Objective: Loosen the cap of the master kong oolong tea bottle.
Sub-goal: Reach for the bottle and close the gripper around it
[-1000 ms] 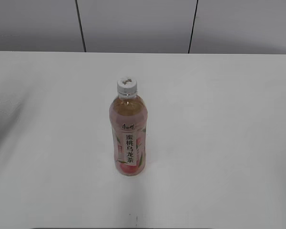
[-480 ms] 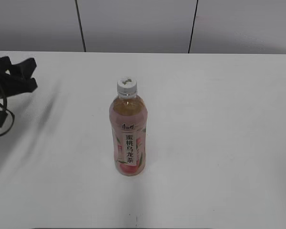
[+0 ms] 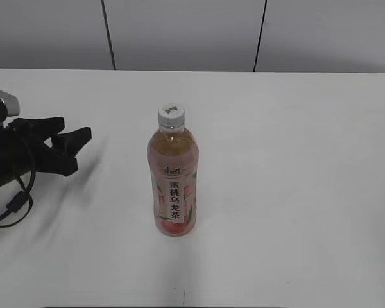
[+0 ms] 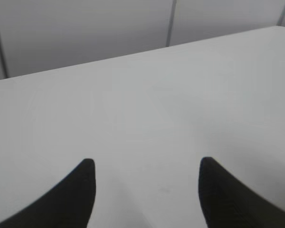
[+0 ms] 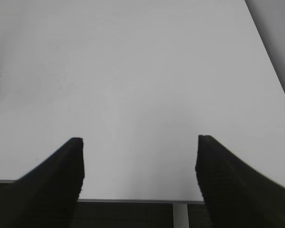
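Note:
The master kong oolong tea bottle (image 3: 172,186) stands upright in the middle of the white table, pale amber tea inside, pink-and-white label facing me. Its white cap (image 3: 171,115) sits on the neck. My left gripper (image 3: 76,149) is open and empty, at the left of the exterior view, well left of the bottle, fingers pointing toward it. In the left wrist view the left gripper (image 4: 146,164) shows only bare table between its fingers. My right gripper (image 5: 139,140) is open and empty over the table near an edge; it is out of the exterior view. Neither wrist view shows the bottle.
The white table (image 3: 295,160) carries only the bottle. A grey panelled wall (image 3: 186,32) runs behind its far edge. A black cable (image 3: 13,205) hangs from the left arm. The right wrist view shows the table edge (image 5: 133,199) below the fingers.
My left arm has come in from the left edge and moved right and down toward the bottle. The bottle has not moved.

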### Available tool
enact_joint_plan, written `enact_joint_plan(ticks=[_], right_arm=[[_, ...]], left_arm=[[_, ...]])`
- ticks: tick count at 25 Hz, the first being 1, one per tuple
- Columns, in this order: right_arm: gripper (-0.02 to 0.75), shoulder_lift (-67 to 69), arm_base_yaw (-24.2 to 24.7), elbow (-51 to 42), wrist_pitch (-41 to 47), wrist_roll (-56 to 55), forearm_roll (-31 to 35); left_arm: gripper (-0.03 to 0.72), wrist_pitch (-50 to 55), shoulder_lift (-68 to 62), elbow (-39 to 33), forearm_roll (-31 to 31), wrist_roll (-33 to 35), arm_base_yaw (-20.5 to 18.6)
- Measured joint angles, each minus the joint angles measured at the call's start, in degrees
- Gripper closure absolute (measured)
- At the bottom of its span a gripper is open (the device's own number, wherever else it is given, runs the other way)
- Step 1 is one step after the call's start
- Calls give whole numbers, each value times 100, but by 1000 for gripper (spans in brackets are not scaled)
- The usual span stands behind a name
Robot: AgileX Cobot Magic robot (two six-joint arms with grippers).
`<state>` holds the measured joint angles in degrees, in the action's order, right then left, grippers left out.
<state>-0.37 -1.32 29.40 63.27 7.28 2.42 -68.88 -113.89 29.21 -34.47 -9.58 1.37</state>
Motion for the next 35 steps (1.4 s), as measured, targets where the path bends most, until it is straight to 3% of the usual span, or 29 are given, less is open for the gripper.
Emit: enact_joint_plan(ticks=[4, 7, 11, 15, 27, 35], right_arm=[[184, 0, 0, 0, 0, 0, 0], [184, 0, 0, 0, 0, 0, 0], [184, 0, 0, 0, 0, 0, 0], [184, 0, 0, 0, 0, 0, 0], [184, 0, 0, 0, 0, 0, 0], [184, 0, 0, 0, 0, -5, 0]], left_arm=[[244, -4, 0, 0, -1103, -106, 0], [169, -4, 0, 0, -1725, -271, 0], [64, -7, 0, 0, -2293, -445, 0], [57, -12, 5, 0, -2704, -520, 0], [83, -45, 624, 0, -3476, -1024, 29], [83, -40, 646, 0, -3227, -1138, 868]])
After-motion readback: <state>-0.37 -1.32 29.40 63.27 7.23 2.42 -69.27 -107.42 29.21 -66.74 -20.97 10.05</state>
